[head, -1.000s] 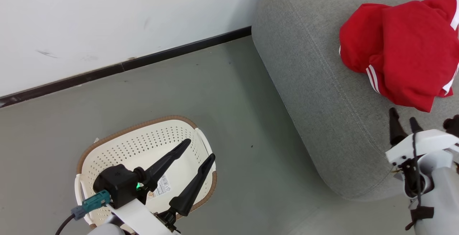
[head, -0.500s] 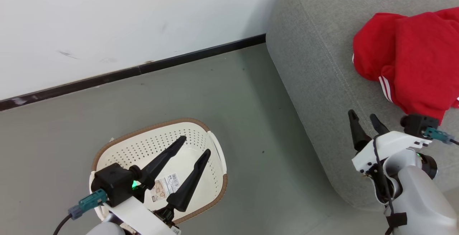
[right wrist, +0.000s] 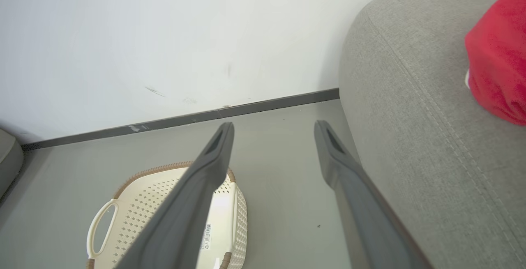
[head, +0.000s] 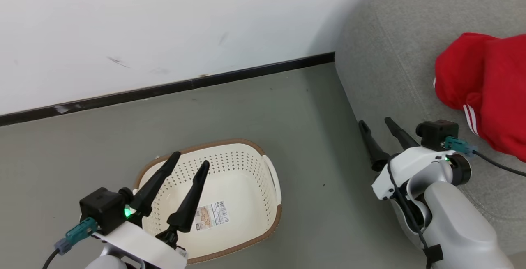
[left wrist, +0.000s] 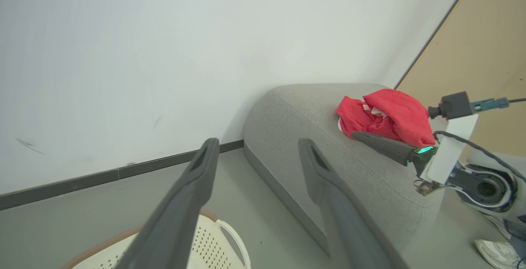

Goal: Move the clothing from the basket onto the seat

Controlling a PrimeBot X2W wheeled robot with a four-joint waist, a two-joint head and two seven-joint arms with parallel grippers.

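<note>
The red garment [head: 493,92] lies on the seat [head: 390,76], right of the right tool [head: 374,122]. The basket [head: 246,148] beneath the left tool [head: 190,159] looks empty. Both tools are spread wide, holding nothing.

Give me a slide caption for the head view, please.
Red garment on the seat, basket free of clothes, left gripper and right gripper open and empty.

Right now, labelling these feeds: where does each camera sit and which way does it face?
Head view: atop the robot, facing down at basket and seat; left hand and right hand show.
Left wrist view: facing seat and red garment; own fingers, right hand show.
Right wrist view: facing the wall; own fingers show.
All share basket, seat.
</note>
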